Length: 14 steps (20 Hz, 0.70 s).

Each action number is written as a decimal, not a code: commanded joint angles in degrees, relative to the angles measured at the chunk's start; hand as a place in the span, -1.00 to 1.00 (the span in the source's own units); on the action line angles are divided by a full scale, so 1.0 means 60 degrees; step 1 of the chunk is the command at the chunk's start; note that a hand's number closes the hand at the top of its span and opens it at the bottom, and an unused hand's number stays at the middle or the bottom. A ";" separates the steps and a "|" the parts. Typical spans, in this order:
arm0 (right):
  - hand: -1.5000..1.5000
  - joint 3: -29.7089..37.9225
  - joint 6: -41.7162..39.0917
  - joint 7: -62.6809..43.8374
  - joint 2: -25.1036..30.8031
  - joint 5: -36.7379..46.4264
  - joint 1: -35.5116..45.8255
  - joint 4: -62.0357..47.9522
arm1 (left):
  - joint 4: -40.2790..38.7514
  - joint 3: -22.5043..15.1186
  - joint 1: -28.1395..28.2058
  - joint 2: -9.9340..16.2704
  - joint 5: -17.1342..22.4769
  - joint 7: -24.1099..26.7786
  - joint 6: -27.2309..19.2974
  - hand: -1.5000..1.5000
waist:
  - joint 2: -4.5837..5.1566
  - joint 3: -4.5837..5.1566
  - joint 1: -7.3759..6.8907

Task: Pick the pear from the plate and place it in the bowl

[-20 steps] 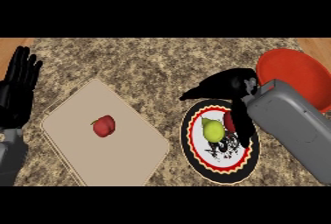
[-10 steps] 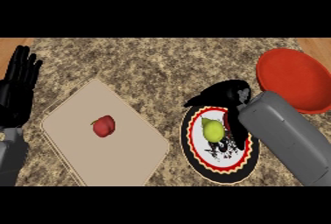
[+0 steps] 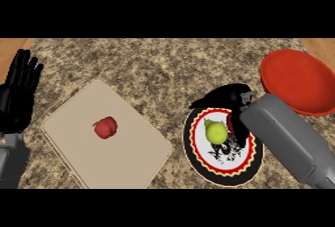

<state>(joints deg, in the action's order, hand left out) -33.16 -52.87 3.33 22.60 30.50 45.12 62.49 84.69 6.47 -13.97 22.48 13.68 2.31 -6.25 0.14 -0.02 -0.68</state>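
A speckled stone counter (image 3: 163, 66) fills most of the head view, with strips of wood showing at its far left and far right corners. Its widest bare stretch runs along the far side and down the middle, between the board and the plate.

A tan cutting board (image 3: 72, 133) lies turned at an angle on the left half; its near corner reaches toward the view's lower edge and its right corner comes near the plate without touching it. A small red pepper (image 3: 105, 127) sits near the board's middle.

At the far right a red bowl (image 3: 297, 82) lies partly past the view's right edge, just beyond the right forearm and close to the plate's far side.

The plate (image 3: 219, 172), white with a black and red rim, sits right of centre. The yellow-green pear (image 3: 216, 131) lies on its far half, stem end pointing away from the robot.

The right hand (image 3: 229, 95) hovers over the plate's far edge, fingers curled downward and arched beside the pear; whether they touch it cannot be told.

The left hand (image 3: 18, 95) rests at the left edge, fingers straight and pointing up, close beside the cutting board's left corner.
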 commanded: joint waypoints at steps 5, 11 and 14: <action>-1.00 0.0117 0.0444 0.1196 -0.0445 0.1370 -0.0283 -0.0662 | -0.0059 0.0226 -0.0049 -0.0286 -0.0317 0.0137 0.0046 0.00 | -0.0010 0.0002 0.0038; -1.00 -0.0244 0.1132 0.1407 -0.0732 0.2375 -0.1042 -0.0903 | 0.0301 0.0507 -0.0108 -0.0130 -0.0219 -0.0460 0.0194 0.00 | -0.0020 0.0001 0.0053; -1.00 0.0036 0.0930 0.1396 -0.1227 0.2538 -0.0804 -0.1251 | 0.0977 0.0400 0.0077 -0.0194 -0.0281 -0.0944 0.0210 0.00 | -0.0022 0.0001 0.0033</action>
<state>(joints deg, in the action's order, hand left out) -33.11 -47.89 10.78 17.74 43.11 41.21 56.85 87.11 8.29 -13.52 20.85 11.69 0.41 -5.18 0.04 -0.01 -0.42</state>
